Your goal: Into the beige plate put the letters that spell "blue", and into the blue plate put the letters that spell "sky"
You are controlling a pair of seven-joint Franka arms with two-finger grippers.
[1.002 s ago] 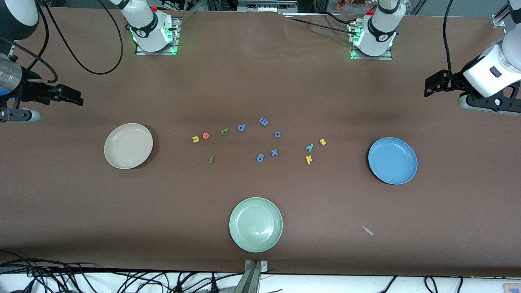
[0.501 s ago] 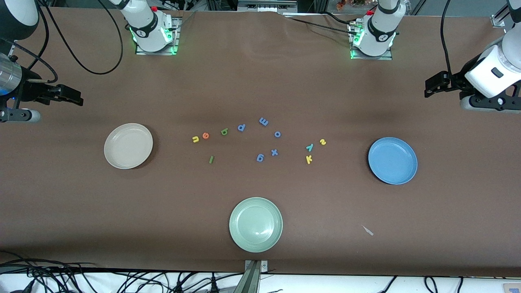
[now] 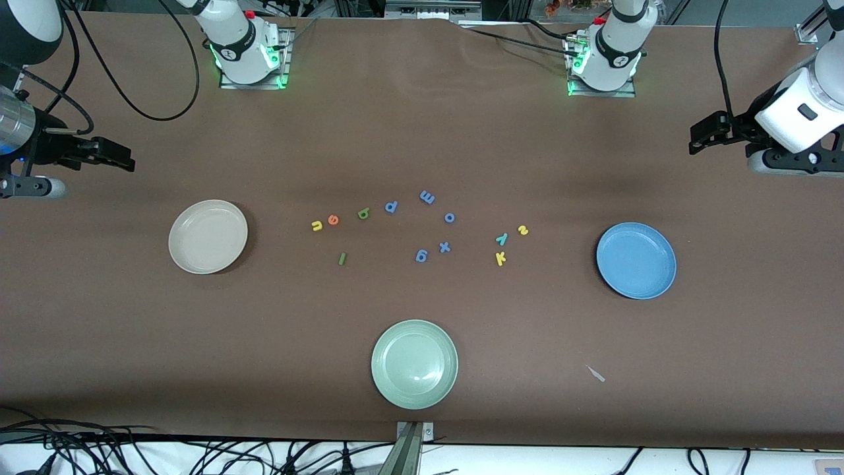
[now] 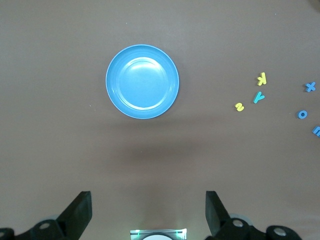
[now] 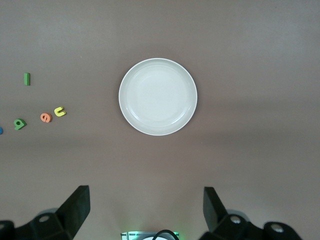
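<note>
— Both grippers are seen spread wide with nothing held. How are they placed?

— The left gripper (image 3: 700,138) is held up over the bare table at the left arm's end, its fingers (image 4: 77,212) fully apart and empty. The right gripper (image 3: 119,158) is held the same way at the right arm's end, fingers (image 5: 75,207) wide apart and nothing gripped. Both arms are seen waiting.

— Where are the plates found from there?

— The blue plate (image 3: 636,260) is laid near the left gripper, toward the table's middle and nearer to the front camera; it is empty. The beige plate (image 3: 208,236) is laid likewise near the right gripper, also empty. A pale green plate (image 3: 414,363) is set well apart from both grippers, nearest the front camera.

— And the letters?

— All are scattered on the table between the two plates, none in a plate. Yellow "u" (image 3: 317,225), orange "e" (image 3: 333,220), light green "b" (image 3: 363,213) and dark green "l" (image 3: 342,258) are grouped toward the right gripper's end. Yellow "s" (image 3: 523,230), teal "y" (image 3: 502,239) and yellow "k" (image 3: 500,258) are clustered toward the left gripper's end. Blue-violet letters (image 3: 444,247) are spread between the two groups.
</note>
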